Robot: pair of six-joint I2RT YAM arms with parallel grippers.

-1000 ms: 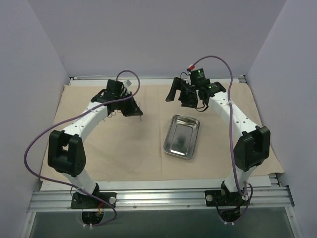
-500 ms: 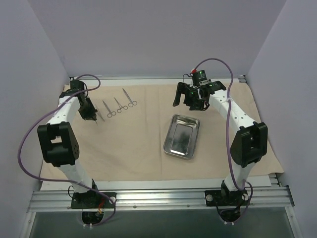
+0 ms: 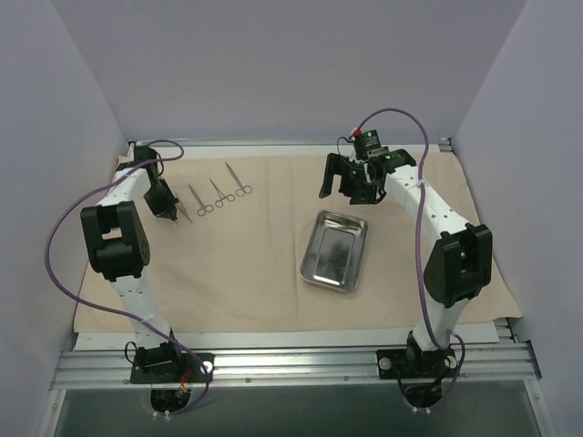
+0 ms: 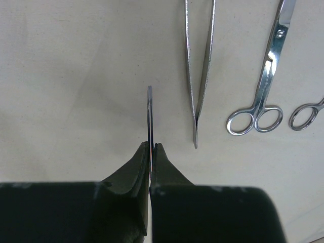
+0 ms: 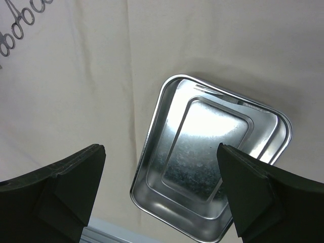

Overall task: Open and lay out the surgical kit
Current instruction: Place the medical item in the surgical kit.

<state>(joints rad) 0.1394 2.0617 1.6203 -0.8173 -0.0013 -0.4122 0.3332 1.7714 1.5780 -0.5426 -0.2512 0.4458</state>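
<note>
The left end effector (image 4: 151, 148) is found clenched on a thin metal instrument (image 4: 150, 111), seen edge-on over the beige cloth wrap (image 3: 246, 273). Tweezers (image 4: 198, 76) and ring-handled scissors (image 4: 260, 96) are laid flat at its 3 o'clock, not touching each other. The right end effector (image 5: 161, 148) is held fully released, with nothing between its fingers, at 12 o'clock of the steel tray (image 3: 334, 250). The tray is set on the wrap at 4 o'clock of the cloth's centre.

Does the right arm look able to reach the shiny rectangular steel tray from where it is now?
Probably yes. The right gripper hangs open just past the far end of the steel tray, which lies uncovered on the beige cloth wrap, with nothing between them.
</note>
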